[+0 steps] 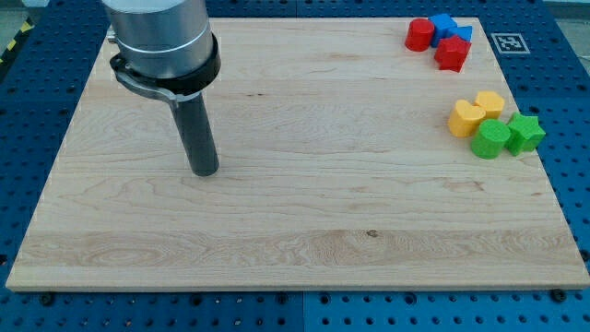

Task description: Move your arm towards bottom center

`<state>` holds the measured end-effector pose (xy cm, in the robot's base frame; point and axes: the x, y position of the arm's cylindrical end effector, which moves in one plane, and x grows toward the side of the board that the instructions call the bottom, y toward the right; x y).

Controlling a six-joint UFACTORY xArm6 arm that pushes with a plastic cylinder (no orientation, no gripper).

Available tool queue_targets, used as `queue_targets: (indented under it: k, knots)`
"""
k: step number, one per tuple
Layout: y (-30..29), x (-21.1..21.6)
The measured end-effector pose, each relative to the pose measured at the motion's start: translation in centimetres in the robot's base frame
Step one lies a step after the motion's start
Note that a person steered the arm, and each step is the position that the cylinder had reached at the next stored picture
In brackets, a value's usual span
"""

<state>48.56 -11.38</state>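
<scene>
My tip [205,171] rests on the wooden board [295,231], left of centre, far from every block. At the view's top right sit a red cylinder [419,34], a blue block [444,25], another blue block [461,35] partly hidden behind a red star-like block [452,53]. Lower on the right edge sit a yellow heart block, a yellow hexagon block, a green cylinder-like block [490,140] and a green star block [525,133], all touching in a cluster.
The board lies on a blue perforated table [572,111]. A black-and-white marker tag [509,42] lies just off the board's top right corner. The arm's grey body [159,37] rises above the rod at top left.
</scene>
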Motion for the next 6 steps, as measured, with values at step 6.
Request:
queue_targets:
  k: [6]
  knots:
    - [3.1,10.9]
